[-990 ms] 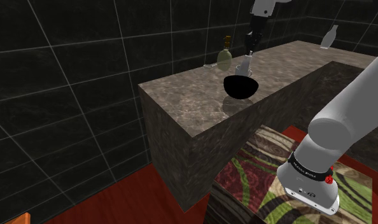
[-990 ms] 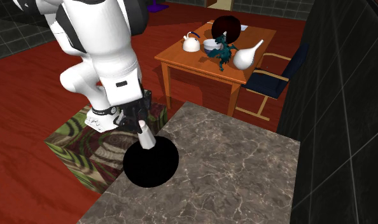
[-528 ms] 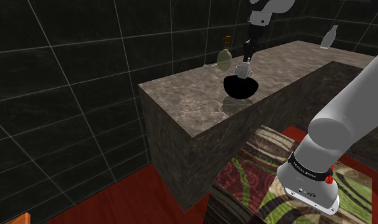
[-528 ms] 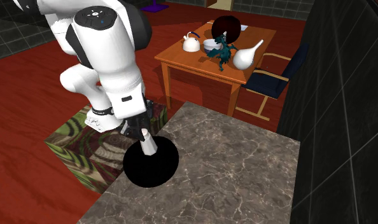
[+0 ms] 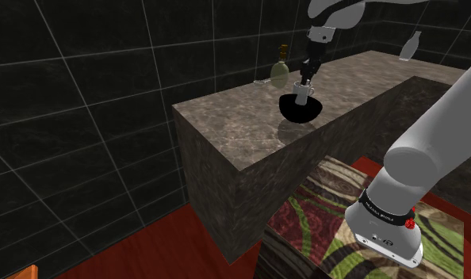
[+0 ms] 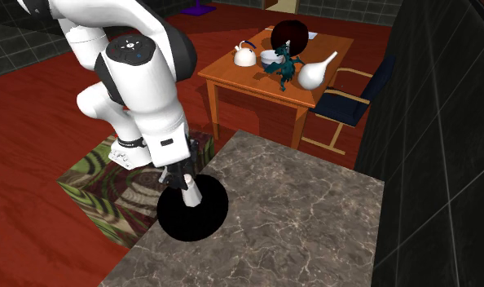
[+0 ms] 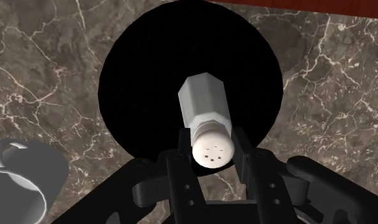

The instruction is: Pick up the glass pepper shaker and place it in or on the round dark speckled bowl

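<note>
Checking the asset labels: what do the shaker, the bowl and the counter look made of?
Shaker: matte white-grey, faceted body, holed cap; nothing see-through, so glass is unconfirmed. Bowl: flat black, no speckle or sheen; material open. Counter: brown stone with pale veins, likely marble.

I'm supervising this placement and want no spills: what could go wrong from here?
1. The jaws clasp the pale faceted pepper shaker by its cap end over the round black bowl; once released, it may topple and roll inside.
2. The bowl sits at the marble counter's edge; a downward push could shove it off.
3. A pale grey mug lies close beside the jaws and could be bumped.
</note>
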You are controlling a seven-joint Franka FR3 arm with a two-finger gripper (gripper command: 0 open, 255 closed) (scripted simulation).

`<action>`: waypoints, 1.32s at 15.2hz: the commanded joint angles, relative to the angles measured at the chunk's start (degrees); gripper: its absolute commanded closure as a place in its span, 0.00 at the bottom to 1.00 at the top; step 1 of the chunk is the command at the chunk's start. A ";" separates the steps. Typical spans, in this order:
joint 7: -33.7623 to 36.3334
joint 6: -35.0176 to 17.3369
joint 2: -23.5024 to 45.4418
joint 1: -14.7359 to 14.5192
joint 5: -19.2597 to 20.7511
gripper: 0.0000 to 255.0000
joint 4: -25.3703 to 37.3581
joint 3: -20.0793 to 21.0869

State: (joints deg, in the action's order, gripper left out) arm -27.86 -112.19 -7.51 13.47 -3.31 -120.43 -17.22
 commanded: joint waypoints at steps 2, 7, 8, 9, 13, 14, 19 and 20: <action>-0.05 -0.29 0.33 0.01 -0.03 1.00 -0.40 -0.02; -0.05 -0.29 0.33 0.03 -0.04 1.00 -0.40 0.00; -0.01 -0.23 0.56 -0.02 -0.11 0.00 -0.11 0.03; -0.01 -0.07 0.42 0.00 -0.06 0.00 -0.09 0.02; -0.05 -0.29 0.33 0.02 -0.04 0.00 -0.40 0.00; 0.07 1.62 -0.06 0.07 0.13 0.00 1.13 -0.02; 0.28 6.95 -0.75 0.19 0.45 0.00 5.81 -0.09; 0.28 6.95 -0.75 0.19 0.45 0.00 5.81 -0.09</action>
State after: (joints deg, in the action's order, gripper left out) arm -27.62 -105.43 -8.21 13.66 -2.88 -114.74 -17.32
